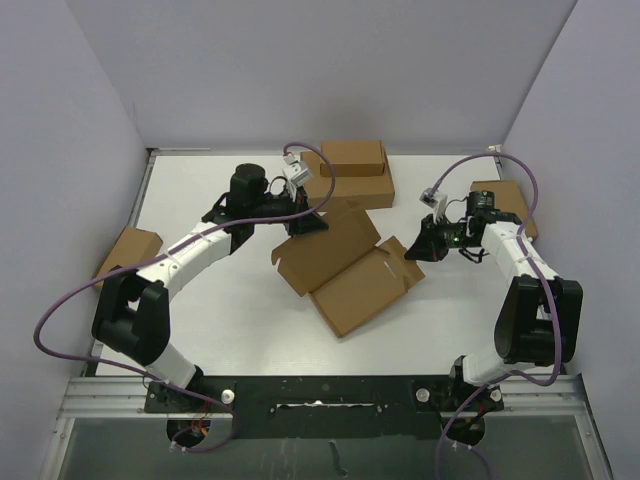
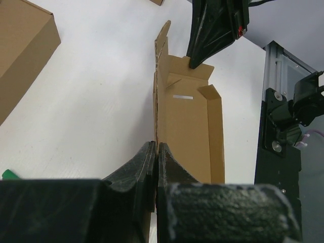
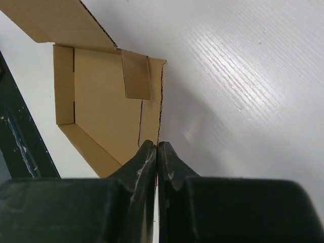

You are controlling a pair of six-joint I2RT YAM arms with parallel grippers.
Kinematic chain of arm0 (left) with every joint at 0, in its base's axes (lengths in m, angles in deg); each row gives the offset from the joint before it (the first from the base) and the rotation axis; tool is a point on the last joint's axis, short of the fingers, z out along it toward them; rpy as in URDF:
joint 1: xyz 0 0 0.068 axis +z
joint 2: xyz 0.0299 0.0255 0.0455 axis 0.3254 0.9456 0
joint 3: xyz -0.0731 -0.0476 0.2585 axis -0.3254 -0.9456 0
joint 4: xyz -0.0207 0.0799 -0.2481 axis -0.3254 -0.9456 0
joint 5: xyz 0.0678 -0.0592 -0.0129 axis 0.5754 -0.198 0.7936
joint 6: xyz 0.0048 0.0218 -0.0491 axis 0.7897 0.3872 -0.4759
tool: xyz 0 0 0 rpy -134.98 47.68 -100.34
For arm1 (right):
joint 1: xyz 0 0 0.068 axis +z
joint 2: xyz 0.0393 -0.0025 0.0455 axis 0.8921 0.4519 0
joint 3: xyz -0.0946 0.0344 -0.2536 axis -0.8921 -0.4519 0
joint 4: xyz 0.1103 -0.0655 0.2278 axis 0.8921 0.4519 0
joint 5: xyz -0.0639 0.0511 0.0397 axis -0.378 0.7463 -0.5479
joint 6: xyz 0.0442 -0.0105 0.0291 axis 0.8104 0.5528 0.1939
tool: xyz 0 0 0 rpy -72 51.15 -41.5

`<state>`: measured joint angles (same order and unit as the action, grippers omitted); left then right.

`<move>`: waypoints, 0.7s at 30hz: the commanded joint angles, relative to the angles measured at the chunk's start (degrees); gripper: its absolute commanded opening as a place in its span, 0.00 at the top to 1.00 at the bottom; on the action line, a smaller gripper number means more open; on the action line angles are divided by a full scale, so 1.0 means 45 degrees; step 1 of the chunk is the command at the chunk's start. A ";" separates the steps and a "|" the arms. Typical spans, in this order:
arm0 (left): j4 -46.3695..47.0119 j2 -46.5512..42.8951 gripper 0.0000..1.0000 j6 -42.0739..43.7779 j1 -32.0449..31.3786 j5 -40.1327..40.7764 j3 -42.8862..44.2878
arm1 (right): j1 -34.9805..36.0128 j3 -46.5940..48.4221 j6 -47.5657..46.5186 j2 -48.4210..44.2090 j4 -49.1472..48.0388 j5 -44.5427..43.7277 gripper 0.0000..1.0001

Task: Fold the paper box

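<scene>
The paper box (image 1: 345, 270) is held opened out over mid-table, a brown cardboard die-cut with side flaps partly raised. My left gripper (image 1: 305, 222) is at the middle of its far left edge. In the left wrist view the fingers (image 2: 144, 157) are shut on the thin raised wall of the paper box (image 2: 187, 126). My right gripper (image 1: 415, 250) is at the box's right end. In the right wrist view its jaws are shut on the perforated edge of a flap of the paper box (image 3: 101, 96). The right gripper (image 2: 195, 63) also shows at the far end in the left wrist view.
Two stacked brown boxes (image 1: 350, 175) stand at the back, right behind the left gripper. Another brown box (image 1: 128, 250) sits at the left table edge and one (image 1: 505, 200) behind the right arm. A black rail (image 1: 320, 395) runs along the near edge.
</scene>
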<state>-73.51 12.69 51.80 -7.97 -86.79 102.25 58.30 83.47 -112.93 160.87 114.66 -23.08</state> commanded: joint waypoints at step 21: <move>0.0806 0.1748 1.00 -0.1828 -0.0245 0.2254 0.2782 | 0.2044 0.1162 0.0035 -0.1585 -0.1422 -0.2155 1.00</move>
<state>-73.72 18.59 43.54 -8.34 -76.82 110.99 65.79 88.92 -112.21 156.32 110.71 -35.30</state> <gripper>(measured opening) 0.017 0.031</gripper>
